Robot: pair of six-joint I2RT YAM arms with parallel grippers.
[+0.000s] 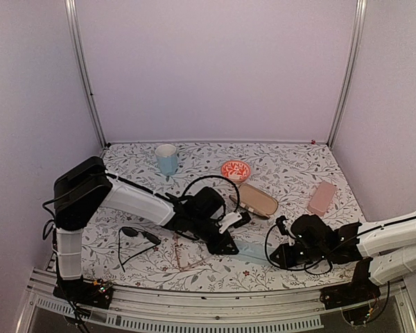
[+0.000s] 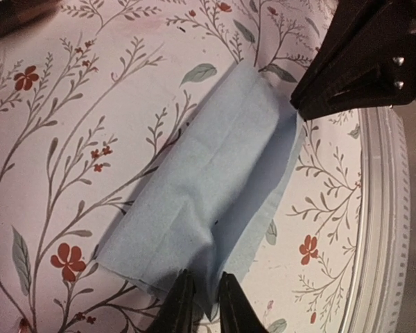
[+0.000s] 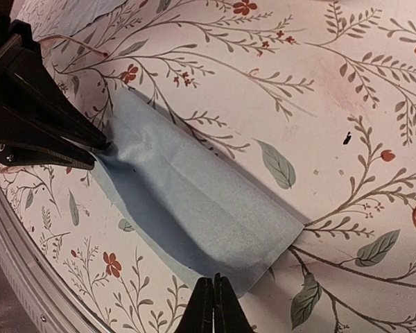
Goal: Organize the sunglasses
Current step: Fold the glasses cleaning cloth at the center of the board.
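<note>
Releasing blue cloth (image 2: 215,173) at both ends with left tool (image 2: 202,309) and right tool (image 3: 213,306), both starting to open; needs matched folding before fetching black sunglasses (image 1: 130,232).

The black sunglasses (image 1: 140,236) lie on the desk (image 1: 291,170), dark lenses side by side, thin arms unfolded toward the near edge. The pinkish see-through glasses (image 1: 183,254) lie just beside them, to their right.
</note>
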